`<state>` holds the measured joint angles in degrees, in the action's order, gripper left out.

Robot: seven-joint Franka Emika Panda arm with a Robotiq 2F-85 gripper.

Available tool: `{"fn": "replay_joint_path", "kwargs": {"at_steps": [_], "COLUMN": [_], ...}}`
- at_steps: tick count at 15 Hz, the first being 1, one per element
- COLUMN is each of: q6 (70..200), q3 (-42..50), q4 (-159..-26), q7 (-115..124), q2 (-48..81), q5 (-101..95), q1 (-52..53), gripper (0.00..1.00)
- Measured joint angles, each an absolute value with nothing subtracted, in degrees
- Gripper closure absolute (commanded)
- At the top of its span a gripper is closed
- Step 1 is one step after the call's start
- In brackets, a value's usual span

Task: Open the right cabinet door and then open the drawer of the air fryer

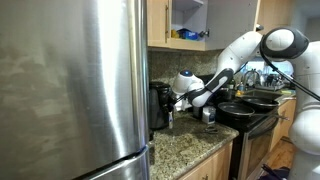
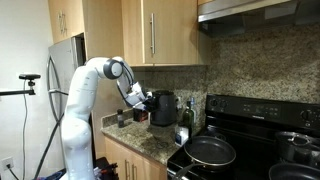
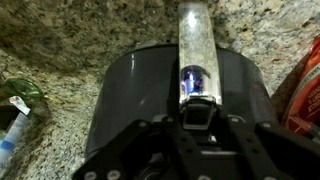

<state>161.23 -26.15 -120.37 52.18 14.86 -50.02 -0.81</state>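
The right cabinet door [image 1: 230, 20], above the air fryer [image 1: 158, 106], is seen swung open with its shelf exposed, so that step is judged done. The drawer [image 3: 140, 90] appears not yet pulled out; that pull is left. The gripper [image 3: 197, 112] is placed at the air fryer's front, jaws set close about the drawer's clear handle [image 3: 192, 45]. Whether it is actually clamped cannot be told.

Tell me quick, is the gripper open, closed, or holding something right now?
Gripper: jaws either side of the handle on the drawer of the air fryer; clamped or not, cannot tell.
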Motion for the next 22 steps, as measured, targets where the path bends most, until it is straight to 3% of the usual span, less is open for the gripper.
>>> {"fn": "replay_joint_path", "kwargs": {"at_steps": [9, 15, 22], "q6": [155.41, 143.52, 135.81], "q3": [-27.90, -19.67, -14.20], "q4": [-118.70, -115.59, -113.25], "q7": [48.23, 29.08, 27.54], "q2": [14.92, 13.41, 13.04], "q5": [-42.79, -20.26, -18.76], "q1": [-0.60, 9.06, 15.28], "gripper": [0.91, 0.91, 0.91]}}
